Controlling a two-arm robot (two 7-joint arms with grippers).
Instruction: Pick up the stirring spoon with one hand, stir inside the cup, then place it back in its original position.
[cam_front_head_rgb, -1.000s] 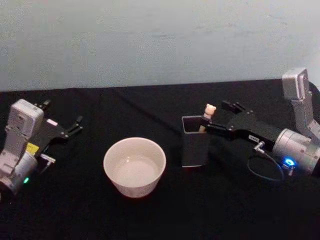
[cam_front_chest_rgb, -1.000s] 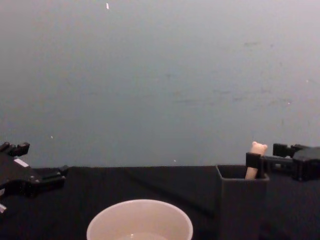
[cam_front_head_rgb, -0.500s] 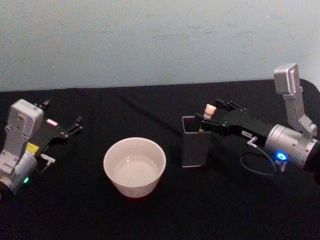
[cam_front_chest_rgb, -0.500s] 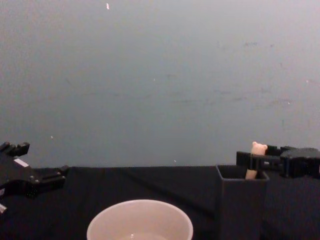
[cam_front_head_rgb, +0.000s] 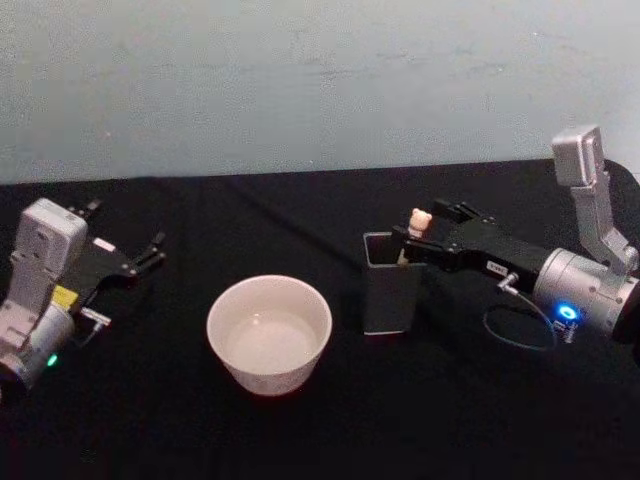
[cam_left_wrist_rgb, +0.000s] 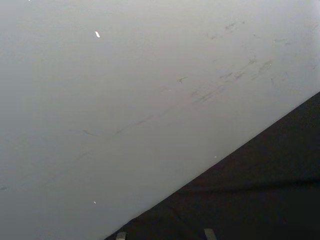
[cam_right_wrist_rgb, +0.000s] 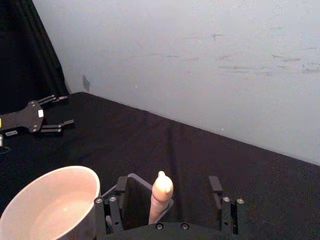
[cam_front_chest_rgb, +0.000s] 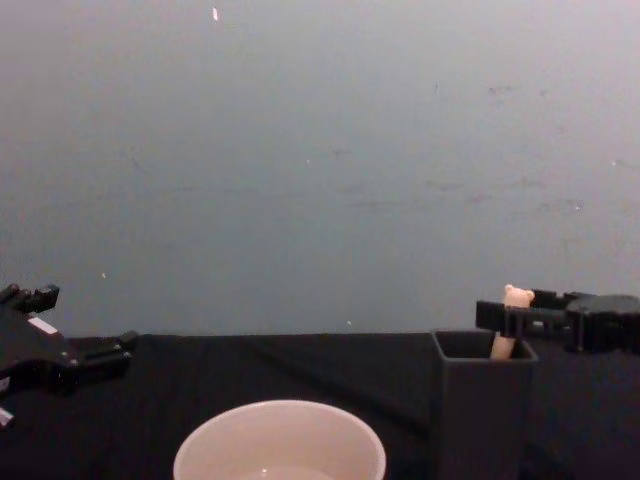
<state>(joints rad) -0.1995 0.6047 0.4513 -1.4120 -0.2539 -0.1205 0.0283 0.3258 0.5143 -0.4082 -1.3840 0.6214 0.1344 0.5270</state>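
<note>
Black cloth (cam_front_head_rgb: 300, 430) covers the whole table, and a pale grey-blue wall (cam_front_head_rgb: 300, 80) rises behind it. On the cloth, a little left of the middle in the head view, stands the wide round cream-white cup (cam_front_head_rgb: 270, 372), upright, with a thin rim and a pale inside. Just to its right, apart from it, stands a dark grey square holder box (cam_front_head_rgb: 388, 300) with an open top.

The right gripper (cam_front_head_rgb: 425, 230) reaches in from the right, level with the top of the box. Its black fingers are spread wide on either side of the stick, and the right wrist view shows a clear gap on both sides, so nothing is clamped. The left gripper (cam_right_wrist_rgb: 68, 109) hovers well above the cloth at the far left, well apart from the cup, its two fingers parted and holding nothing.

The thin pale beige stirring spoon (cam_right_wrist_rgb: 161, 192) stands in the holder box, leaning towards the box's far right corner. Its small bear-head top pokes above the rim between the right gripper's fingers, and its lower end is hidden inside the box
</note>
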